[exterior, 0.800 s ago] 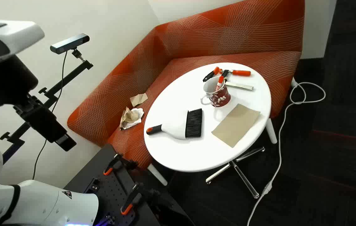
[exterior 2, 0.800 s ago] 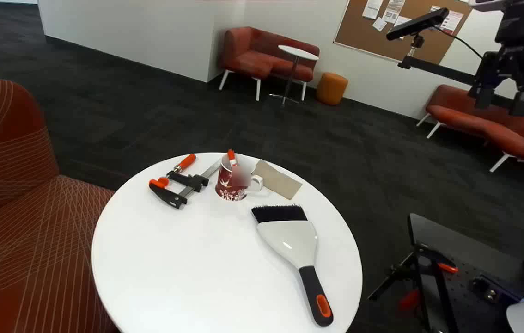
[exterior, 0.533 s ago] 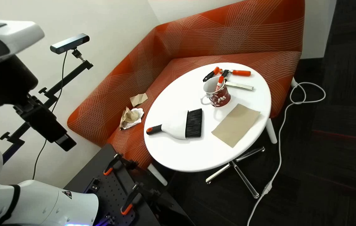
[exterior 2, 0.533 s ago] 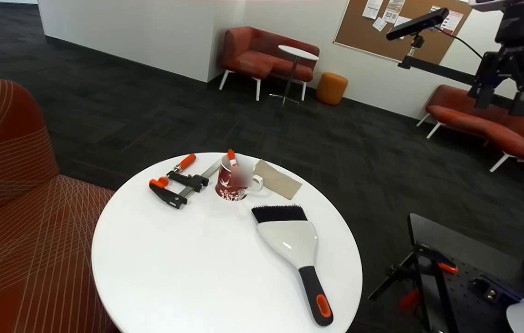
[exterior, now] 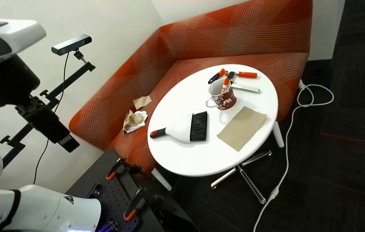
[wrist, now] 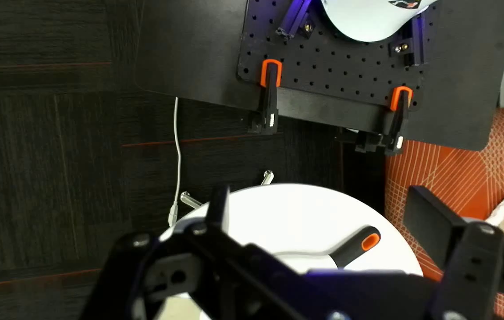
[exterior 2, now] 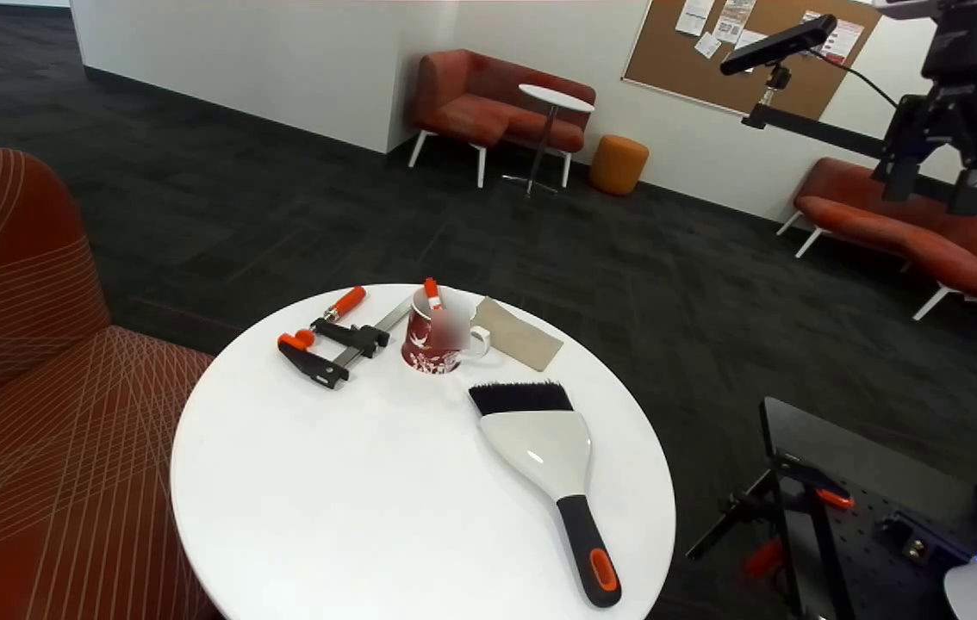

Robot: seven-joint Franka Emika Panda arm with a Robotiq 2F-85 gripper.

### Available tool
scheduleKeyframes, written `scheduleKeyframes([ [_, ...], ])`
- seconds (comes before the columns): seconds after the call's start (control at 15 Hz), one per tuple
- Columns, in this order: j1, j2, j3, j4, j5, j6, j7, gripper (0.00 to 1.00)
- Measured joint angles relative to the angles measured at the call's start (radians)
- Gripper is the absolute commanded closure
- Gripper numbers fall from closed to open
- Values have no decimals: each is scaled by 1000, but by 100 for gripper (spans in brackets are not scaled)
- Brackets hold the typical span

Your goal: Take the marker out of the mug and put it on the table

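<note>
In an exterior view, the slim red-and-white marker [exterior 2: 432, 293] leans inside the dark red ceramic mug with white floral marks [exterior 2: 426, 349], at eleven o'clock of its mouth; the mug stands upright near twelve o'clock on the round white-topped table [exterior 2: 333, 499]. The black two-fingered gripper [exterior 2: 932, 191] hangs well apart, between two and three o'clock from the mug, spread, with nothing in its grasp. Nothing of the task looks done — reach, grip, lift-out and set-down all seem left. Part of the mug's side is blurred, and the marker's lower end is hidden within.

In an exterior view, the mug partly hides the black metal bar clamp with orange handles [exterior: 230, 75], at one o'clock from it; the gripper is side-on, so its spread cannot be read there.

In the wrist view, the fingers [wrist: 430, 224] stand wide apart, the glossy white brush with a black-and-orange handle [wrist: 354, 246] beyond them. Neither mug nor marker can be made out — blocked or cut off, I cannot tell.
</note>
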Motion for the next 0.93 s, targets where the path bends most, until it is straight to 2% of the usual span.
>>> scheduleKeyframes([
  [0.2,16,19,25,3,31,59,12,0],
  [0.4,47,79,59,14,99,174,49,0],
  [0.67,89,225,102,53,210,381,96,0],
  [0.93,102,420,156,118,292,620,182,0],
])
